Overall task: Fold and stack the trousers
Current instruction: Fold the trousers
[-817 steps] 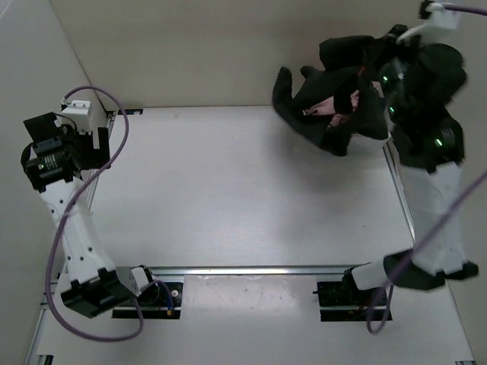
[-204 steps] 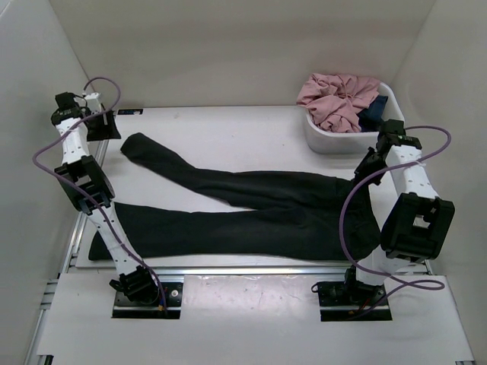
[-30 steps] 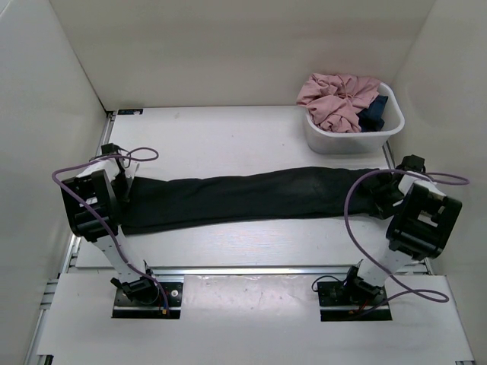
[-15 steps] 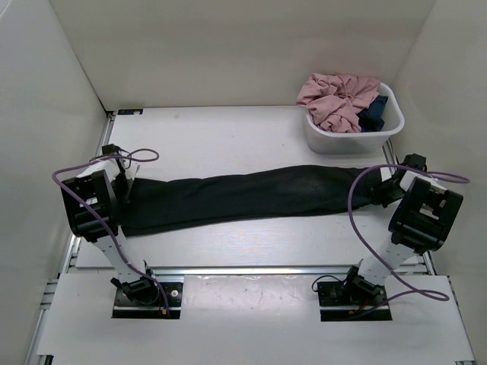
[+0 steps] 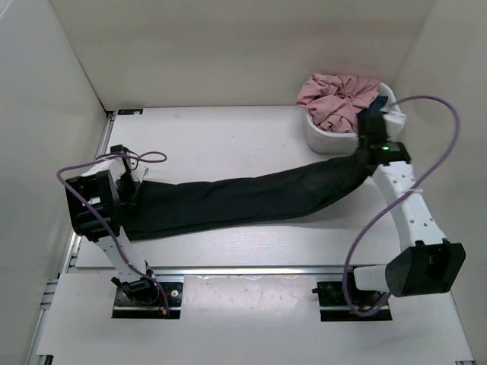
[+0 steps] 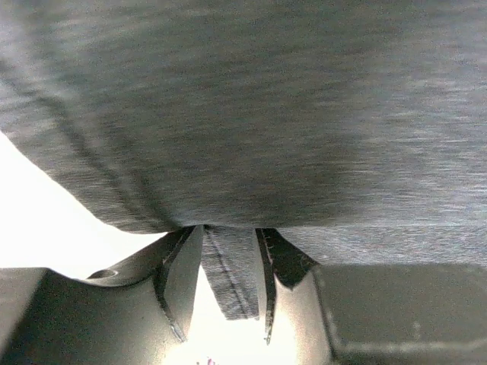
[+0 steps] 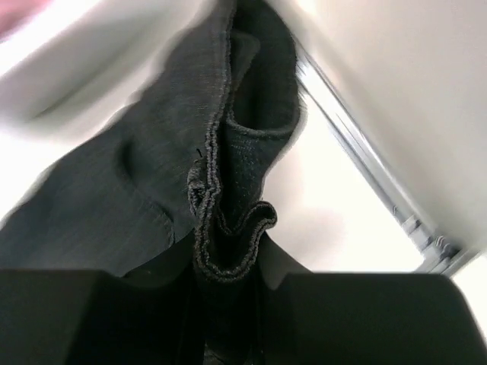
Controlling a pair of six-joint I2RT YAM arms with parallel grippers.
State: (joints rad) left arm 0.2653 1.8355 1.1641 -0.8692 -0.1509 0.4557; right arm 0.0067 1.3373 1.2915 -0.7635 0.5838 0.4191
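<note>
The white surface (image 5: 228, 137) carries one work item. A white basket (image 5: 318, 141) stands at its far right corner and serves as the reference point here.

The trousers (image 5: 243, 196) lie as one long black band, the two legs doubled onto each other. The band runs from just in front of the basket, diagonally away to the near left. The lengthwise fold is judged done; the crosswise folds and the stacking are not.

A pink garment (image 5: 338, 95) is heaped in the basket and is not part of the job.

The right tool (image 5: 359, 156) is in the air in front of the basket. The wrist view shows the right tool (image 7: 228, 285) pressed together on the bunched waistband, with cloth draping away below it. This end appears held above the surface. In my judgement, that frees the waist to be carried over toward the leg ends.

The left tool (image 5: 131, 192) is at the band's opposite end, well apart from the basket. In its wrist view the left tool (image 6: 228, 281) has a narrow strip of hem between its fingers (image 6: 179, 270), the jaws part open. It does not grip the leg ends yet, but the band stays straight.

Risk noted: the right tool's hold, the only one, is on a thin edge of soft cloth and could slip under tension.
</note>
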